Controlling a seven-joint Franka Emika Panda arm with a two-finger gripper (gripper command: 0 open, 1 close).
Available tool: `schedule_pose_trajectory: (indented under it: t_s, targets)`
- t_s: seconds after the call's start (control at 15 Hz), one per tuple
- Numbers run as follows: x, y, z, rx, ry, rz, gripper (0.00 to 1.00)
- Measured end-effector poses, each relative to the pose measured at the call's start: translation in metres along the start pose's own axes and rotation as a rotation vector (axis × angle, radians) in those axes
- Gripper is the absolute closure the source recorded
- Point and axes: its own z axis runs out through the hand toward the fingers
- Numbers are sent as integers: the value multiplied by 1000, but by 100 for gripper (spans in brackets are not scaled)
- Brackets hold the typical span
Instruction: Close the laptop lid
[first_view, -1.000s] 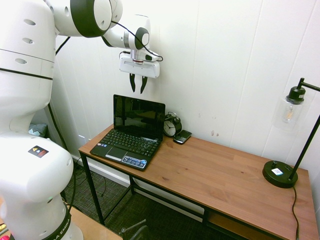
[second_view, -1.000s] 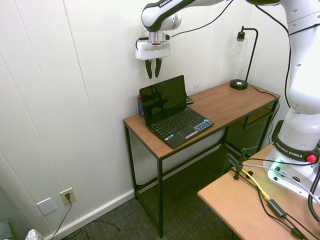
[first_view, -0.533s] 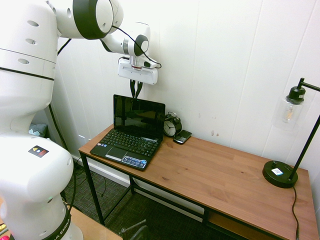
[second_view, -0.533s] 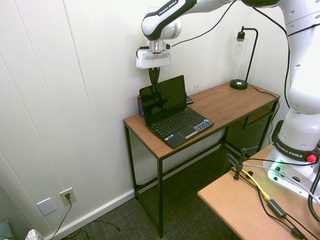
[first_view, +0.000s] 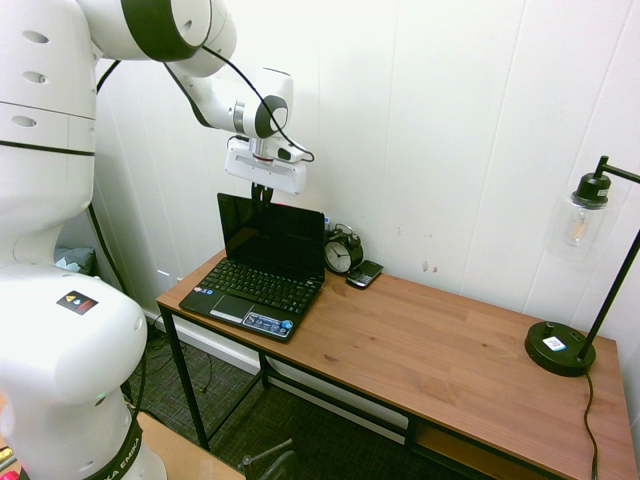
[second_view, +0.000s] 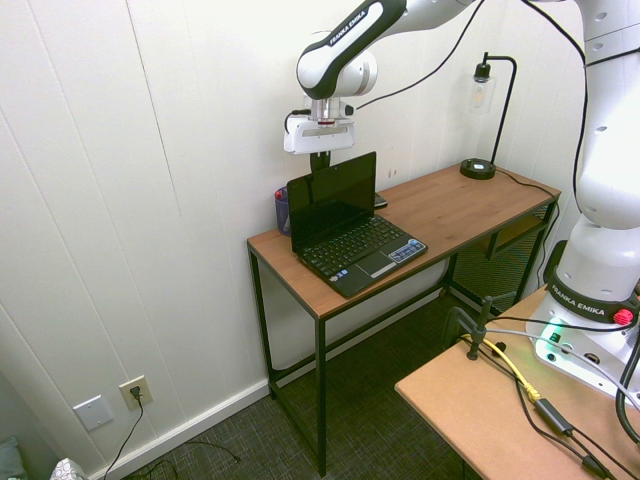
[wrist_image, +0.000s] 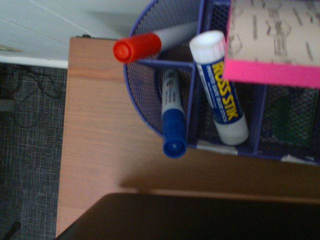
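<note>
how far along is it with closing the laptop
Barely begun. Done: the arm has brought its gripper down to the top edge of the lid, fingers shut. In hand: the fingers sit right at that edge, behind it as the wrist view suggests; actual contact is hard to tell. Left: the lid is upright over the keyboard, so the whole fold-down remains.
</note>
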Motion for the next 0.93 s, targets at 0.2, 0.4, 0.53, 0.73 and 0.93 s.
schedule_pose_trajectory:
  t_s: [0.2, 0.4, 0.53, 0.73, 0.93]
  targets:
    - [-15, 23, 22, -10, -32, 28, 100]
    - [-28, 42, 48, -27, -70, 52, 100]
    - [-36, 56, 67, -39, -101, 56, 100]
    - [-42, 69, 88, -49, -144, 60, 100]
    - [-38, 75, 105, -51, -172, 58, 100]
